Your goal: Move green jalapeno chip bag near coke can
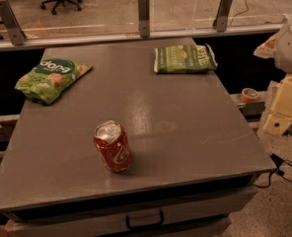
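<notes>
The grey table (185, 132) fills most of the view. At its far left lies 1 bright green bag (51, 79) with a dark round logo. The green jalapeno chip bag (184, 58) lies flat at the far right, near the back edge. The gripper (282, 110) hangs beyond the right edge of the table, holding nothing; it is spread wide open. The coke can (112, 147) stands upright near the front, left of the middle, well apart from both bags.
</notes>
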`<action>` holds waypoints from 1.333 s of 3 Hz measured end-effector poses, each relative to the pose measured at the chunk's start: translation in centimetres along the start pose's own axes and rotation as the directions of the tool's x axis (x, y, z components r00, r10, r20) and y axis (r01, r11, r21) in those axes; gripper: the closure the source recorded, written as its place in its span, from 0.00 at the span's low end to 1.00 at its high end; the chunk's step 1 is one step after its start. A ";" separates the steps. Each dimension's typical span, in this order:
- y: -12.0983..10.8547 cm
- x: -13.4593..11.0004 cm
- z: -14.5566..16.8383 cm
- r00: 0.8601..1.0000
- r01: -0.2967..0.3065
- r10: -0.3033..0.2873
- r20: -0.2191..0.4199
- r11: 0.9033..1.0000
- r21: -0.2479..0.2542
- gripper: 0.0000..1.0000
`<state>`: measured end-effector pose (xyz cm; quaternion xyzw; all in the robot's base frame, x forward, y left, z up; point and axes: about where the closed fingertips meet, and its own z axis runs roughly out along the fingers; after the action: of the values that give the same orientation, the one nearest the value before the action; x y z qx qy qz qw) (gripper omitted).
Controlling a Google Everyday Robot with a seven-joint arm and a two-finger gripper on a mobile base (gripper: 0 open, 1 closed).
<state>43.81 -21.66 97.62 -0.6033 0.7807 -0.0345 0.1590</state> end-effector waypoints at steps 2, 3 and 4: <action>-1.5 -0.7 0.9 0.999 0.009 -0.009 0.040 1.000 0.002 0.00; -5.4 -2.8 3.5 0.991 0.035 -0.038 0.126 0.999 0.027 0.00; -12.1 -6.6 7.8 0.966 0.064 -0.087 0.245 0.993 0.101 0.00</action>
<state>58.78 -17.57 94.55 -0.6241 0.7287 -0.0003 0.2820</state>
